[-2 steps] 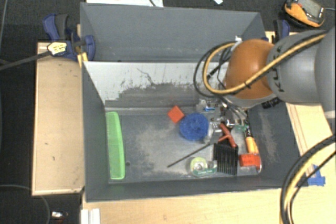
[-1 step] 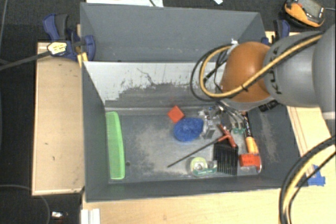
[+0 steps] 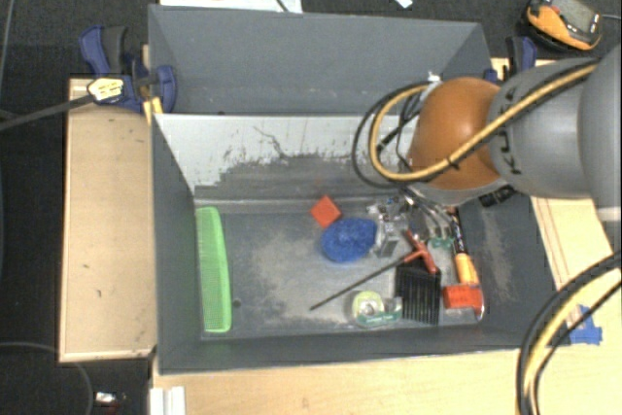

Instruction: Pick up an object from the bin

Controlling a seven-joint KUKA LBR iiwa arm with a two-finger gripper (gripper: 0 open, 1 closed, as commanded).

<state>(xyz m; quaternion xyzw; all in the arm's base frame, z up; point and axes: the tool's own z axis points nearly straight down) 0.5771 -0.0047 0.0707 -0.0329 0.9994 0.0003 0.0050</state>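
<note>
The arm [image 3: 569,136] is built as a thick grey cylinder, and its wrist is capped by a rounded orange cover [image 3: 455,126]. Black and yellow cables [image 3: 381,143] are looped beside the cover, above a small metal hand [image 3: 397,226].

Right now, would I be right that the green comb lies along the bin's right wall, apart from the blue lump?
Not quite: the camera view shows the green comb lying along the left wall of the bin, apart from the blue lump.

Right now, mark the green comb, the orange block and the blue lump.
green comb [image 3: 214,269]: camera view, middle of its length.
orange block [image 3: 326,210]: camera view, top face.
blue lump [image 3: 346,242]: camera view, its centre.
</note>
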